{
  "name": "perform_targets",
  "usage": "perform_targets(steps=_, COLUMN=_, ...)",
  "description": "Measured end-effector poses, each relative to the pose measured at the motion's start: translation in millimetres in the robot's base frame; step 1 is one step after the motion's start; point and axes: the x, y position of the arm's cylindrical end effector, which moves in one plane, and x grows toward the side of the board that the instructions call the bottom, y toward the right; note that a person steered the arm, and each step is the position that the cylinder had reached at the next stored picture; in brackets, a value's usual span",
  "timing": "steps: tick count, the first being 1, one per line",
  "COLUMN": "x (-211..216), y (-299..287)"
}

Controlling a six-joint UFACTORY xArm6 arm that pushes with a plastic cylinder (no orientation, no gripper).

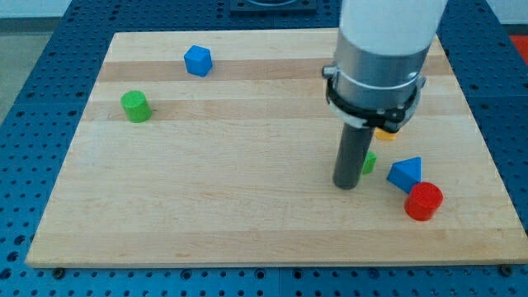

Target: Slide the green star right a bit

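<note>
The green star (369,162) is mostly hidden behind my rod; only a small green piece shows at the rod's right side. My tip (346,185) rests on the board just to the left of the star and seems to touch it. A blue triangle block (406,173) lies a short way to the star's right. A red cylinder (424,201) sits below and right of the triangle.
A yellow block (384,132) peeks out under the arm's body above the star. A blue cube (198,60) lies at the view's top left, a green cylinder (135,106) further left. The wooden board (247,214) goes on well past the red cylinder.
</note>
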Motion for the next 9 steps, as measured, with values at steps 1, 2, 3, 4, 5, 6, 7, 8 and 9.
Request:
perform_targets(steps=1, x=-19, y=13)
perform_targets(steps=2, x=-16, y=-3)
perform_targets(steps=3, x=-15, y=-38)
perform_targets(steps=4, x=-17, y=-35)
perform_targets(steps=5, x=-28, y=-23)
perform_targets(steps=6, x=-34, y=-18)
perform_targets(steps=7, x=-36, y=-18)
perform_targets(steps=8, x=-48, y=-18)
perform_targets(steps=9, x=-52, y=-18)
